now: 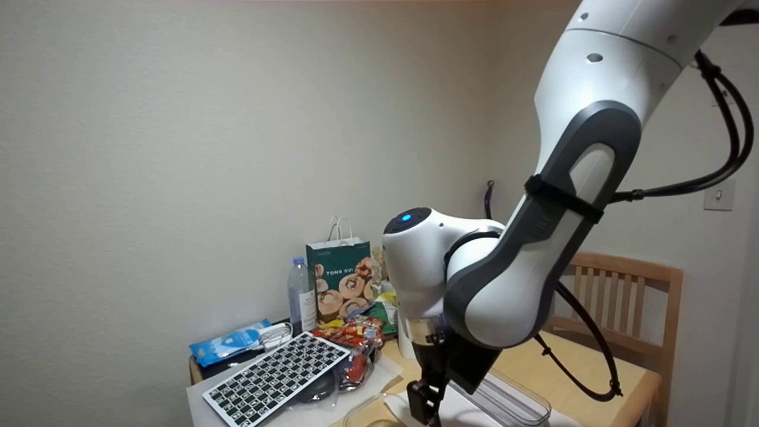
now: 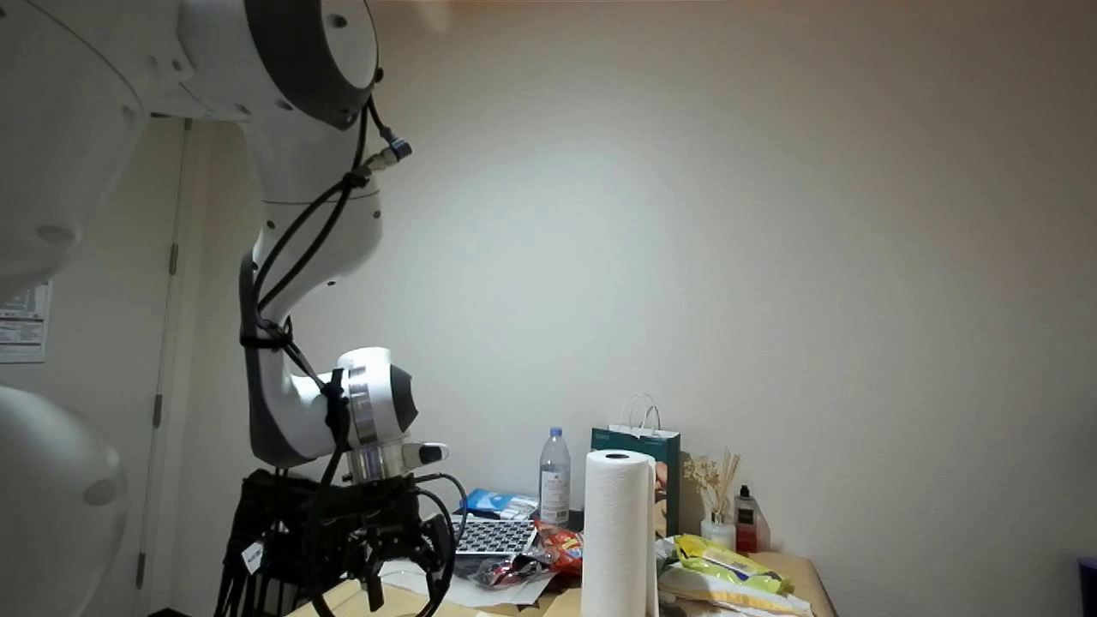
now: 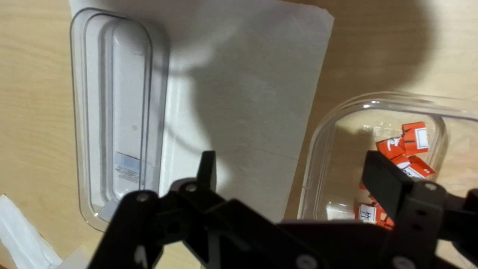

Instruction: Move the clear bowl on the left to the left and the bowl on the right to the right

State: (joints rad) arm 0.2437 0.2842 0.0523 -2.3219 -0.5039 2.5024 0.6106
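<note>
Spread wide and gripping nothing, the hand [image 3: 291, 164] has the left clear bowl [image 3: 123, 86] near on its left in the wrist view, long axis roughly crosswise to the spread, and the right bowl [image 3: 343, 157] partly behind its right side.

Both exterior views faced the wall [image 1: 237, 148], sharing arm [image 1: 533, 267] and bag [image 1: 339, 279]; the wrist view looked closely down past gripper [image 3: 291, 168] to table [image 3: 35, 112].

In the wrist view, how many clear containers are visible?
2. A long narrow container is at the picture's left; a wider container holding red packets is at the right, partly covered by the end effector and cut off by the frame. More could be hidden.
</note>
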